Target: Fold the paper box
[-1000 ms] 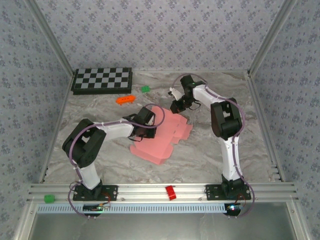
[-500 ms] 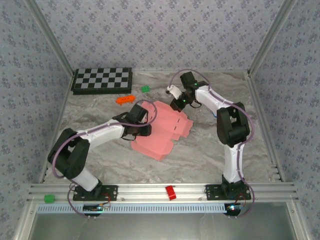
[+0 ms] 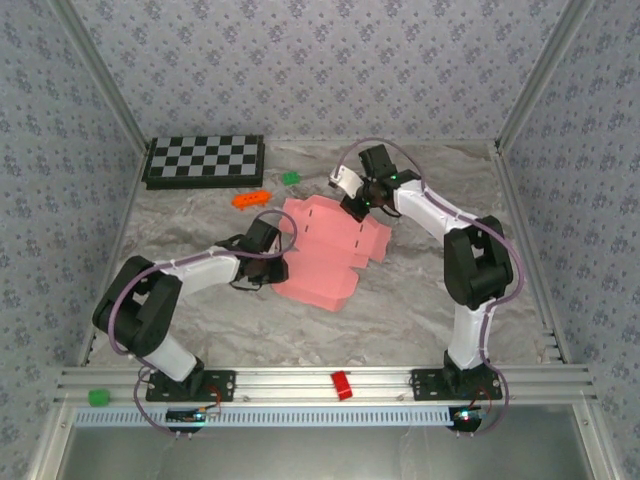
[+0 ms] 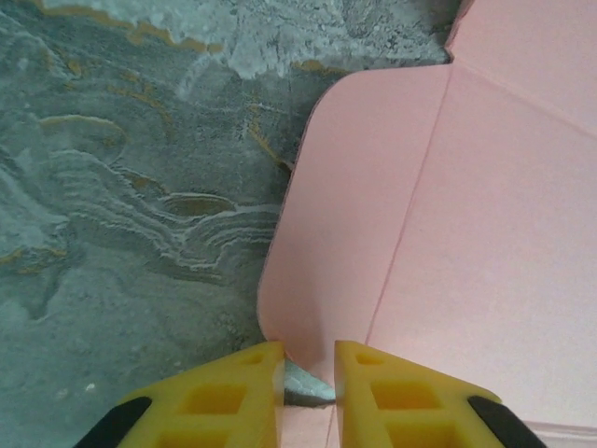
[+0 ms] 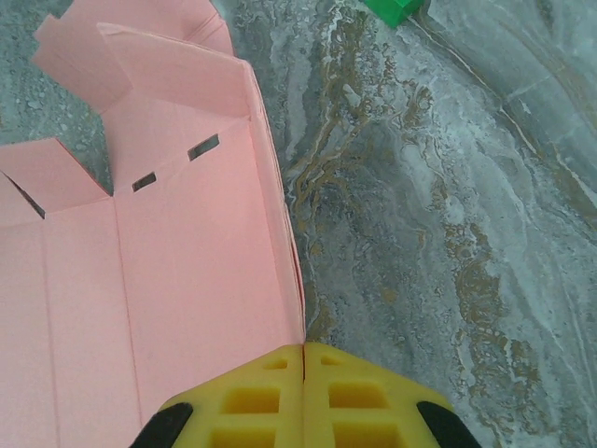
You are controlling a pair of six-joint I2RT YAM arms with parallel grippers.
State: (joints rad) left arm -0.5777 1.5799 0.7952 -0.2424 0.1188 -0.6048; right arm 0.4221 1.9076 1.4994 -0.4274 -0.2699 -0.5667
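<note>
The pink paper box (image 3: 322,252) lies partly unfolded in the middle of the table, with its flaps spread out. In the left wrist view a rounded flap of the box (image 4: 373,215) reaches down between the yellow fingers of my left gripper (image 4: 310,371). That gripper stands narrowly open at the box's left edge (image 3: 268,262), and table shows in the gap. My right gripper (image 5: 305,353) is shut on the raised side wall of the box (image 5: 159,271), at its back edge (image 3: 352,206). Slots and tabs show on the far panel.
A folded chessboard (image 3: 205,160) lies at the back left. An orange piece (image 3: 252,199) and a green block (image 3: 291,178) sit just behind the box; the green block (image 5: 396,7) also appears ahead of the right gripper. A red block (image 3: 342,385) rests on the front rail.
The left gripper has slid left, from over the box to its left edge. The right gripper has moved up and slightly back with the box's wall, and the box has shifted toward the back.
</note>
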